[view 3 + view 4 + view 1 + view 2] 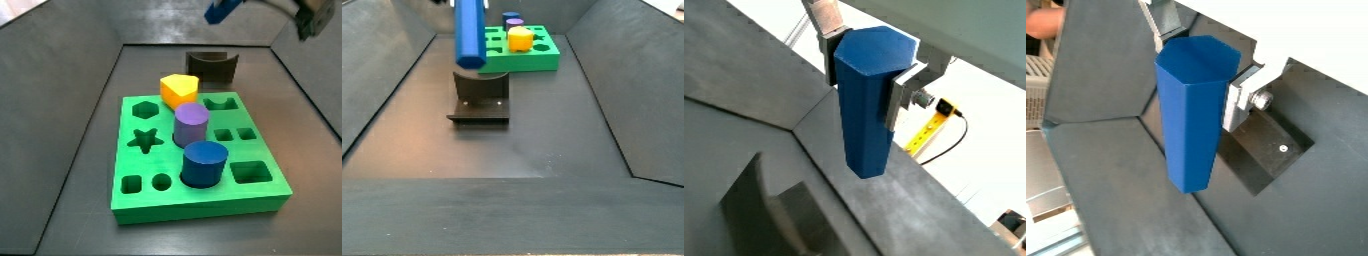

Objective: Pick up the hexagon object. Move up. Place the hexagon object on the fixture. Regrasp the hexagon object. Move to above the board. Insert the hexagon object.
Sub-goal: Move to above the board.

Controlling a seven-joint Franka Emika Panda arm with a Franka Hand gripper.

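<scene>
**Wrist views: hexagon object held above the fixture**

Wrist views both show the gripper (867, 75) clamped on the hexagon object (866, 105), a slim blue prism held tilted with its hexagonal end uppermost. One silver finger (1251, 92) presses against the side of the prism near its upper end; the opposite finger is mostly hidden behind it. In a wrist view the base plate of the fixture (1269, 150) lies on the dark floor just beside the lower half of the prism.

In a side view the hexagon object (468, 35) hangs clear of the floor, its lower end directly over the fixture (480, 100), apart from it; whether a gap remains at the notch cannot be told. The board (529, 55), a green slab, sits behind the fixture. In a side view the board (201, 195) carries a yellow block (179, 90), a purple cylinder (190, 125) and a dark-blue cylinder (203, 164) standing in its holes, with the fixture (211, 66) beyond it
</scene>
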